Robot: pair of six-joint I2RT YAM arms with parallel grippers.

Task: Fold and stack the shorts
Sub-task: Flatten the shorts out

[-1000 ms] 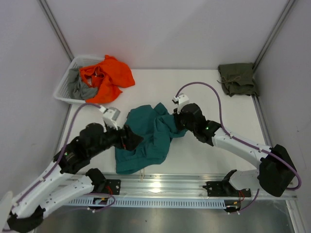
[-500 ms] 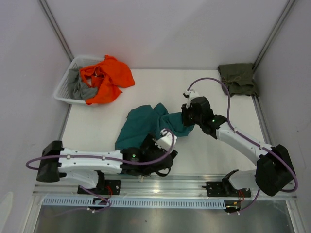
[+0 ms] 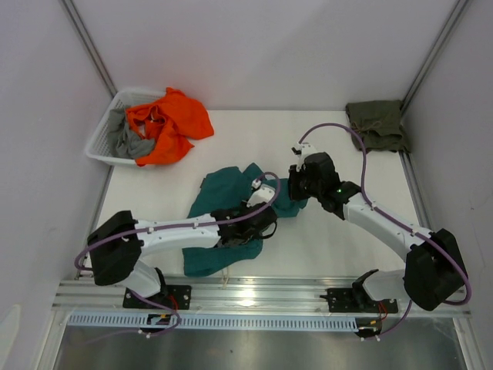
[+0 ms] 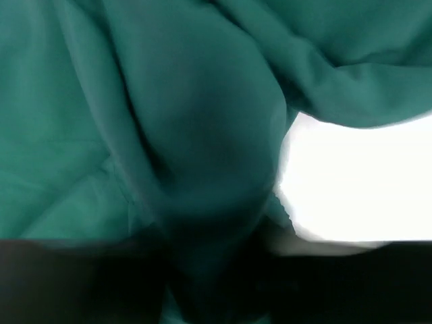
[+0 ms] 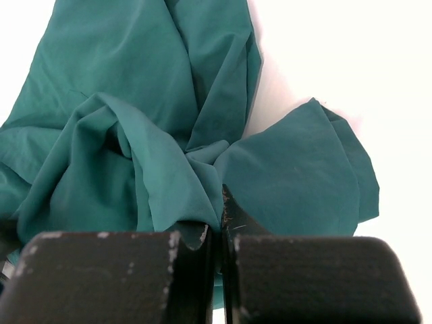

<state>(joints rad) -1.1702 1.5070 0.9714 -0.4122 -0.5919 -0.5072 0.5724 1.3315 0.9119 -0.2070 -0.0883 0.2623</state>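
The teal shorts [image 3: 218,202] lie crumpled on the white table [image 3: 339,154] in the middle. My right gripper [image 3: 297,190] holds their right edge, its jaws shut on a fold of teal cloth [image 5: 169,182] in the right wrist view [image 5: 221,233]. My left arm reaches across the near side, and its gripper [image 3: 260,222] sits on the shorts' right part. In the left wrist view teal cloth [image 4: 169,101] fills most of the frame, and a fold runs down between the dark, blurred fingers [image 4: 216,277]. The olive shorts [image 3: 376,125] lie folded at the back right corner.
A white basket [image 3: 104,139] at the back left holds an orange garment [image 3: 166,123] and a grey one [image 3: 127,139]. A metal rail [image 3: 262,291] runs along the near edge. Grey walls close in both sides.
My left arm swung from the shorts' left side across the near edge to their right part, and its jaws closed. My right gripper moved slightly right with its fold.
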